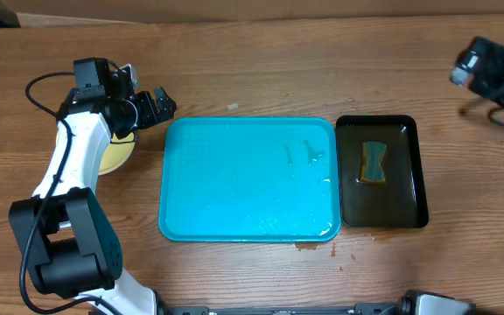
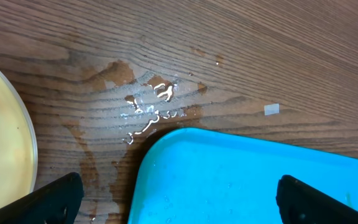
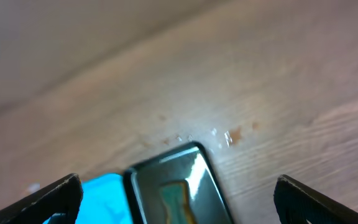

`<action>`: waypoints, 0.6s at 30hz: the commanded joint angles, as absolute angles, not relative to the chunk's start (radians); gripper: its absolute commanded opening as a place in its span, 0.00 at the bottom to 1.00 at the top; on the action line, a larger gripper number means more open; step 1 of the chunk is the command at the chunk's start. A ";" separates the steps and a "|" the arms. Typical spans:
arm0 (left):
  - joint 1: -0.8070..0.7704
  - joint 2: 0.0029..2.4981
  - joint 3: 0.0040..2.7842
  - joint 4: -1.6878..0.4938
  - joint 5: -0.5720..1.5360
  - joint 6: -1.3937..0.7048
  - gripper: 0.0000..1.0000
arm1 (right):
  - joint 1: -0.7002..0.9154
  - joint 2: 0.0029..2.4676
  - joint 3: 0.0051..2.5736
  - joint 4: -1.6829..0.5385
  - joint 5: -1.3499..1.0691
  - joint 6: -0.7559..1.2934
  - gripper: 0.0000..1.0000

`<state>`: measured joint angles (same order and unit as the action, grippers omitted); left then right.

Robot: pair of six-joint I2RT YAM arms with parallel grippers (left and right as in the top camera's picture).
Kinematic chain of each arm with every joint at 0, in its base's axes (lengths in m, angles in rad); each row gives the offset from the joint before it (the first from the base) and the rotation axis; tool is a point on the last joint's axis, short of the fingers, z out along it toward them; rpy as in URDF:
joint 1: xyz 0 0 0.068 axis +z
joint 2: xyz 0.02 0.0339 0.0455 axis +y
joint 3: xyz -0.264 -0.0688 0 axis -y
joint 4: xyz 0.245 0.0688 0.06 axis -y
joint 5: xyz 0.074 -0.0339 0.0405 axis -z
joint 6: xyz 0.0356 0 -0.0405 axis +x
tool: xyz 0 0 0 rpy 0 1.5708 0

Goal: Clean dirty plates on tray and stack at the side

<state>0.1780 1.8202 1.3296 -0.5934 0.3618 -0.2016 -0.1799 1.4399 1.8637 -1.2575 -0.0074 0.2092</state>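
Note:
The turquoise tray (image 1: 234, 206) lies mid-table, wet and with no plates on it; its corner shows in the left wrist view (image 2: 241, 180). A pale yellow plate (image 1: 116, 155) sits left of the tray, mostly hidden under my left arm; its rim shows in the left wrist view (image 2: 2, 143). I cannot tell whether other plates lie beneath it. My left gripper (image 1: 151, 107) is open and empty above the tray's far left corner (image 2: 176, 199). My right gripper (image 1: 488, 74) is open and empty, raised at the far right (image 3: 178, 199).
A black tray (image 1: 414, 188) holding a sponge (image 1: 374, 163) stands right of the turquoise tray, also in the right wrist view (image 3: 173, 186). Water drops and brown stains mark the wood by the tray's far left corner (image 2: 148, 106) and front right corner (image 1: 313, 247).

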 commanded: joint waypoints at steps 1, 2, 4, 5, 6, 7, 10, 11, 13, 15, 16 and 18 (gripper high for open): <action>0.176 1.831 1.329 -0.590 0.355 -0.179 1.00 | -0.134 1.283 1.873 -1.258 -0.009 0.213 1.00; 0.176 1.831 1.329 -0.590 0.355 -0.179 1.00 | -0.117 1.246 1.873 -1.258 -0.009 0.213 1.00; 0.176 1.831 1.329 -0.590 0.355 -0.179 1.00 | -0.078 1.176 1.873 -1.258 -0.008 0.211 1.00; 0.176 1.831 1.329 -0.590 0.355 -0.179 1.00 | -0.059 1.139 1.873 -1.258 0.015 0.191 1.00; 0.176 1.831 1.329 -0.590 0.355 -0.179 1.00 | -0.041 1.103 1.873 -1.256 0.038 0.181 1.00; 0.176 1.831 1.329 -0.590 0.355 -0.179 1.00 | -0.029 1.074 1.871 -1.248 0.056 0.182 1.00; 0.176 1.831 1.329 -0.590 0.355 -0.179 1.00 | -0.002 0.987 1.868 -1.237 0.077 0.183 1.00; 0.176 1.831 1.329 -0.590 0.355 -0.179 1.00 | 0.003 0.961 1.863 -1.237 0.077 0.183 1.00; 0.176 1.831 1.329 -0.590 0.355 -0.179 1.00 | 0.011 0.899 1.845 -1.239 0.077 0.182 1.00; 0.176 1.831 1.329 -0.590 0.355 -0.179 1.00 | 0.013 0.838 1.815 -1.236 0.078 0.156 1.00; 0.176 1.831 1.329 -0.590 0.355 -0.179 1.00 | 0.013 0.804 1.790 -1.229 0.078 0.145 1.00; 0.176 1.831 1.329 -0.590 0.355 -0.179 1.00 | 0.013 0.733 1.726 -1.201 0.078 0.125 1.00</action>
